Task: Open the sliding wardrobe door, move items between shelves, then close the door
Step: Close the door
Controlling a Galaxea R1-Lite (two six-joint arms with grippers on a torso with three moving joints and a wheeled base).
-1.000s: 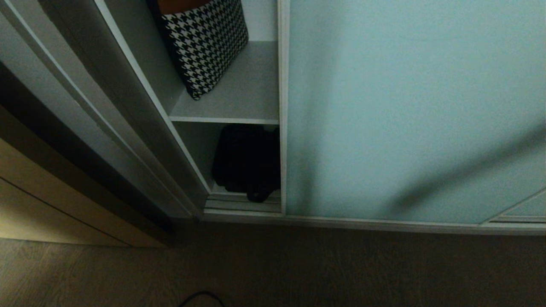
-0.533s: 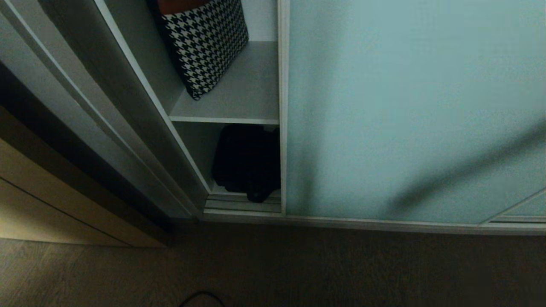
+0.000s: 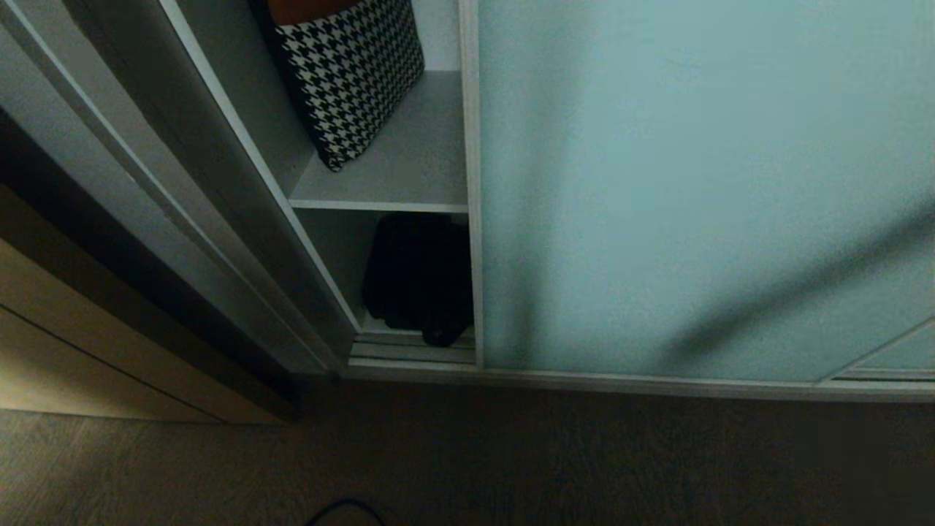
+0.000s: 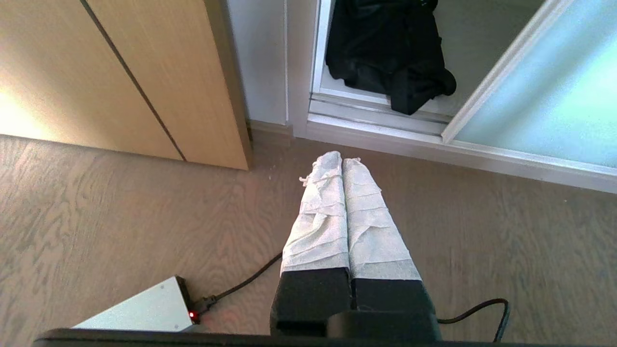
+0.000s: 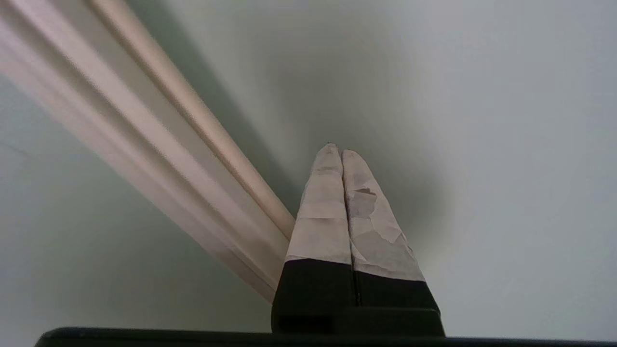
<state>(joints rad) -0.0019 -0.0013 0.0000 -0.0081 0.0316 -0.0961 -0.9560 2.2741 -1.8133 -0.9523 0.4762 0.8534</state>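
Where the sliding wardrobe door (image 3: 694,183) overlaps, the black bag (image 3: 418,277) is part hidden.

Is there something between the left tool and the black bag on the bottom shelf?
Nothing visible. In the left wrist view, only bare wooden floor and the low door track lie between the shut left tool and the black bag. The sliding door stands off to one side.

Our left gripper (image 4: 342,161) and right gripper (image 5: 336,150) look alike: tapered jaws wrapped in creased white tape over black bases; the right's tape is torn.
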